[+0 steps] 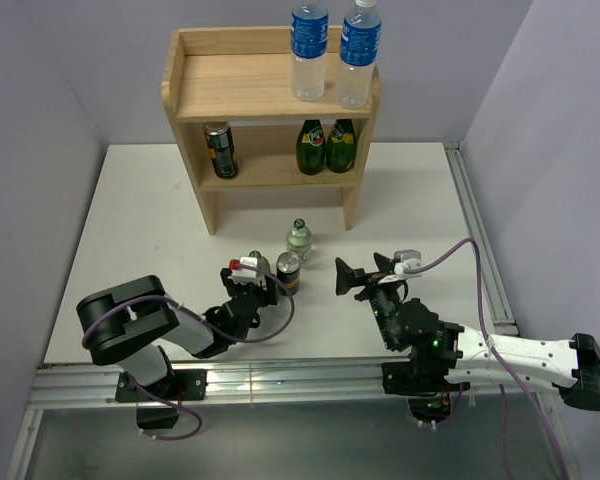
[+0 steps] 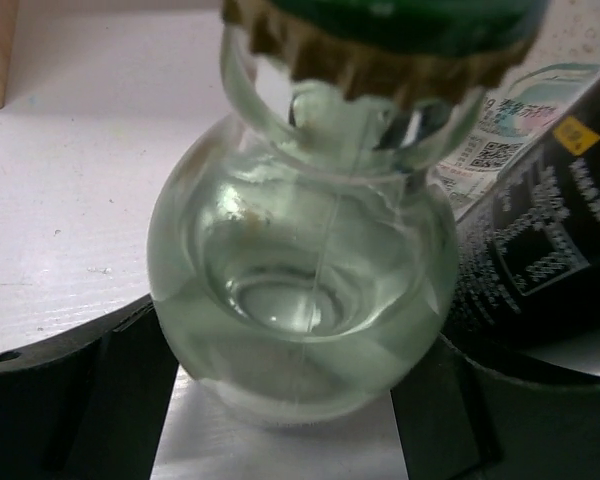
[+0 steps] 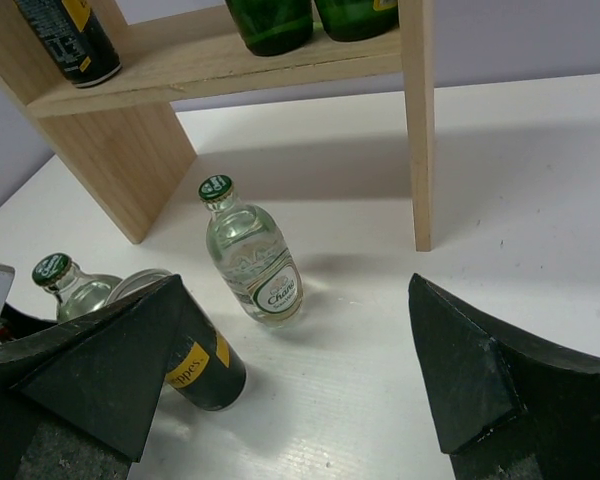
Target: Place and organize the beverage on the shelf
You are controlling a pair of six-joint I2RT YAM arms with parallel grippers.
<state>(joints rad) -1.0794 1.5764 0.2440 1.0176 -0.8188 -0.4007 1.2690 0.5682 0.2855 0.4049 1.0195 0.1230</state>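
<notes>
the left gripper [image 1: 252, 276] pinches the glass bottle [image 2: 300, 290] low on its round body, one finger against each side, on the near counter [image 1: 130, 230] at 6 o'clock of the shelf [image 1: 270, 100]. we cannot tell whether its base is off the surface. a can [image 1: 288, 272] stands just beside it at 3 o'clock, so we judge the lift should go straight up, not sideways, or the can may topple. a second glass bottle [image 3: 252, 262] stands at 12 o'clock of the can, near the way to the shelf, so we should carry high over it. the lower tier shows bare board between the shelved can [image 1: 220, 150] and the green bottles [image 1: 313, 147], which looks like the best target. glass is slick, so we hold firm and upright. the right gripper [image 1: 365, 272] is spread wide, holding nothing, at 3 o'clock of the can.
</notes>
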